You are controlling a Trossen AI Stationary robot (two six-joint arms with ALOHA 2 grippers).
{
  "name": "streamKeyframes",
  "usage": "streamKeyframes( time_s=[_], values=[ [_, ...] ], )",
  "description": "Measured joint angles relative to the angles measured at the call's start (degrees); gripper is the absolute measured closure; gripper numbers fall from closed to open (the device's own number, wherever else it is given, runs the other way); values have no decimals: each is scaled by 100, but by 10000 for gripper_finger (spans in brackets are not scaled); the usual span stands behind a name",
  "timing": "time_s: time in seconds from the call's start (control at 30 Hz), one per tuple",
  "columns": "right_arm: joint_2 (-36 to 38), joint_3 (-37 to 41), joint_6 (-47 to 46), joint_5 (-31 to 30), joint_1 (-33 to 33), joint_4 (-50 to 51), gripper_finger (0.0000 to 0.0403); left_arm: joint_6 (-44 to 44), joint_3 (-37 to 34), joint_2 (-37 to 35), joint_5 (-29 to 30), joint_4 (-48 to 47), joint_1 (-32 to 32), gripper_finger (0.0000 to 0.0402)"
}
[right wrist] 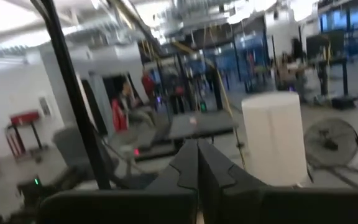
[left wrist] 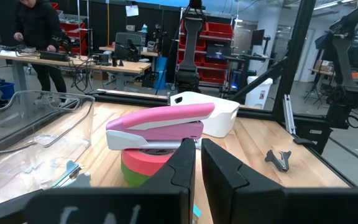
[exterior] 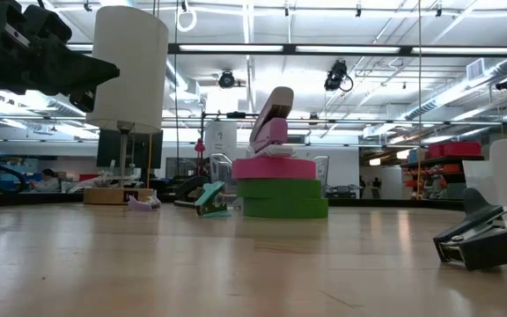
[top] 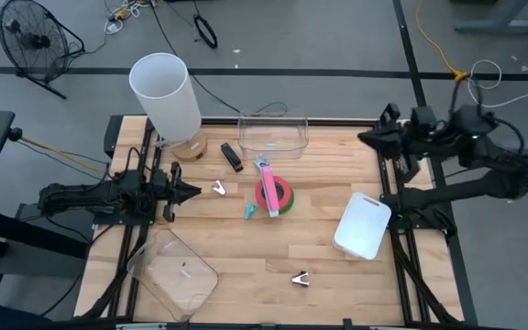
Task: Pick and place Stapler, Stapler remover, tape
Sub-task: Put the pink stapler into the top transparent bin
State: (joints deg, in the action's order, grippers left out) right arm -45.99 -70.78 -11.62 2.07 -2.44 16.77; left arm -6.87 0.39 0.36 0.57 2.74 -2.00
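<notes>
1. The pink stapler (top: 268,188) lies across the top of the stacked tape rolls (top: 282,197), pink-red roll over green roll, near the middle of the wooden table (top: 337,275).
2. In the low view the stapler's front end tilts upward off the pink-red roll.
3. A small teal staple remover (top: 248,212) sits just beside the tape stack, on the side toward the table's front edge.
4. A black stapler (top: 232,156) lies near the clear bin (top: 273,133) at the back of the table; two small staple removers (top: 219,188) and (top: 302,279) lie apart on the wood.
5. A white container (top: 363,225) rests toward the right side, a clear bin (top: 172,266) at the front left, and a white cylinder (top: 165,94) stands at the back left.
6. The left gripper (top: 193,192) hovers left of the tape stack, pointing at it, fingers nearly together and holding nothing.
7. The right gripper (right wrist: 197,163) is raised at the table's back right edge, jaws clenched and empty.
</notes>
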Motion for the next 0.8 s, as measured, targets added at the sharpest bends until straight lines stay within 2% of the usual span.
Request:
streamKeyframes(
  time_s=[0.27,0.6,0.8],
  values=[
    [-482,-7,240,-4,0,358,403,0,-1,0,1,0,-1,372],
    [-1267,-7,352,-4,0,350,403,0,-1,0,1,0,0,372],
    [-1697,-7,1077,45,0,362,403,0,1,0,1,0,-2,372]
  ],
)
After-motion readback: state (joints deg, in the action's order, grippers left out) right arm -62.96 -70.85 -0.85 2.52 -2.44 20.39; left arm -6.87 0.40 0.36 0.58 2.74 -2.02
